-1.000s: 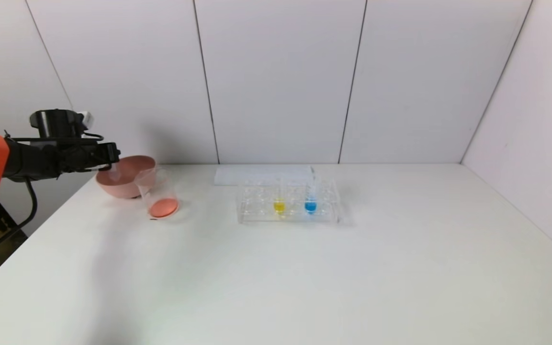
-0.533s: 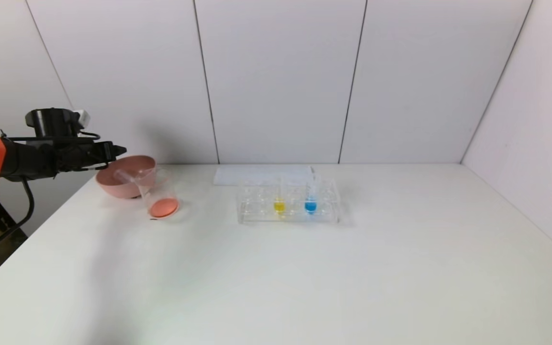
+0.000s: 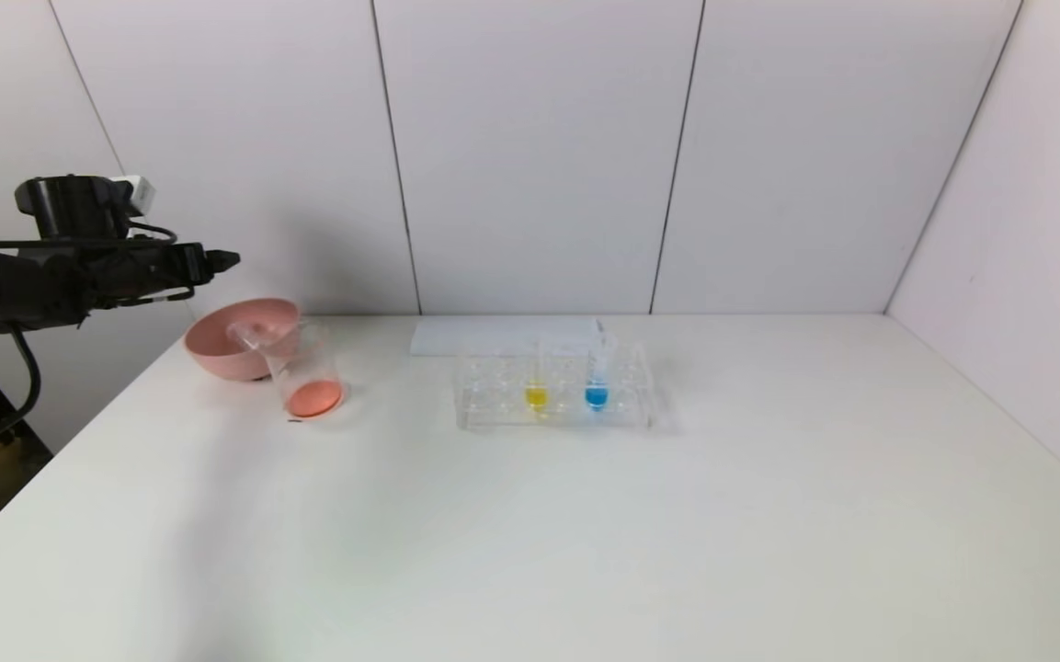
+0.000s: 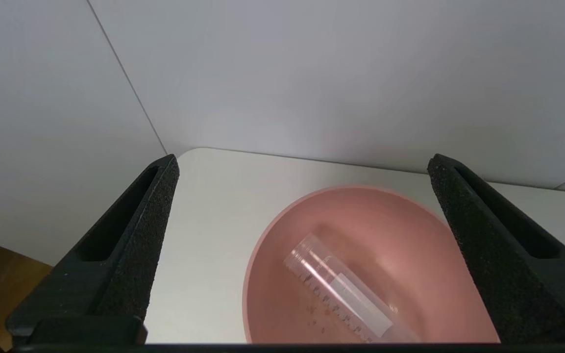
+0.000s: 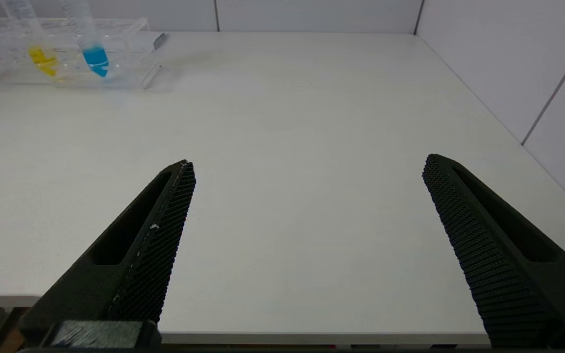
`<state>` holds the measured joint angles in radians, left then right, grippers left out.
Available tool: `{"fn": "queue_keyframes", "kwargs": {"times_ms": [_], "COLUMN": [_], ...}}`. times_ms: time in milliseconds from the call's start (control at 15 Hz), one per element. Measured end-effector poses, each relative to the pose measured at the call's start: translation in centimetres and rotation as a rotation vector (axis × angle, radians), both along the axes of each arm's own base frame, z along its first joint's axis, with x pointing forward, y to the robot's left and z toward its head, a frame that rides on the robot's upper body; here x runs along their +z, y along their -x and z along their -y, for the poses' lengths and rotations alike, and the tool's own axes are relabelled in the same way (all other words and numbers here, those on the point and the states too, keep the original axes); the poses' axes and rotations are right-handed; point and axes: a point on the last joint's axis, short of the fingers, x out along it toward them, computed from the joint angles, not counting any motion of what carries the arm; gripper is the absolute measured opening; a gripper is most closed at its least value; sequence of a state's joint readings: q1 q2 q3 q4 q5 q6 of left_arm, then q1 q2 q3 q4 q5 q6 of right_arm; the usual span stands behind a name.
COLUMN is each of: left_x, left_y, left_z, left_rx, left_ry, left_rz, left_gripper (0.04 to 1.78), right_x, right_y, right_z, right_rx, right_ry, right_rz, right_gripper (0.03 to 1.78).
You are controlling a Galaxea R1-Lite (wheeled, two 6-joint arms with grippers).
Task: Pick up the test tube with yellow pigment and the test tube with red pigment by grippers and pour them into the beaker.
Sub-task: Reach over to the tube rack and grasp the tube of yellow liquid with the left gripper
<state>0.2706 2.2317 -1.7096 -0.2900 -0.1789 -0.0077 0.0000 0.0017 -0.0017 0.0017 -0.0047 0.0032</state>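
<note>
my left gripper (image 4: 302,166) wide, empty, above bowl (image 3: 217,354) | clear tube (image 4: 341,294) lies in bowl, probably the red one, emptied | beaker (image 3: 304,372) beside bowl, red inside | yellow tube (image 3: 536,382) in rack (image 3: 493,414) | right gripper (image 5: 307,166) wide over table's near edge

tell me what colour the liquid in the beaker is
Orange-red, pooled at the bottom of the small clear flared-rim beaker; the head view shows it best.

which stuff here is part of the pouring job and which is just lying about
Part of the job:
- test tube with yellow pigment, in the rack
- emptied tube, lying in the pink bowl
- beaker, holding red liquid
- left tool, open above the bowl

Lying about:
- blue tube
- tube rack
- pink bowl
</note>
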Motion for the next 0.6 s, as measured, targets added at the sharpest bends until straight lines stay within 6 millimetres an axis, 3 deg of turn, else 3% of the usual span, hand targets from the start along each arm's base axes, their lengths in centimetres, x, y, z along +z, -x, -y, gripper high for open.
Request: {"fn": "queue_keyframes", "kwargs": {"times_ms": [600], "left_x": [6.7], "left_y": [3.1], "left_z": [5.1], "left_rx": [-0.093], "left_ry": [-0.069], "left_rz": [0.117], "left_gripper": [1.76], "right_x": [0.0], "right_y": [0.0], "right_z": [0.0], "right_rx": [0.0], "right_ry": [0.0], "right_rz": [0.0], "right_gripper": [1.7]}}
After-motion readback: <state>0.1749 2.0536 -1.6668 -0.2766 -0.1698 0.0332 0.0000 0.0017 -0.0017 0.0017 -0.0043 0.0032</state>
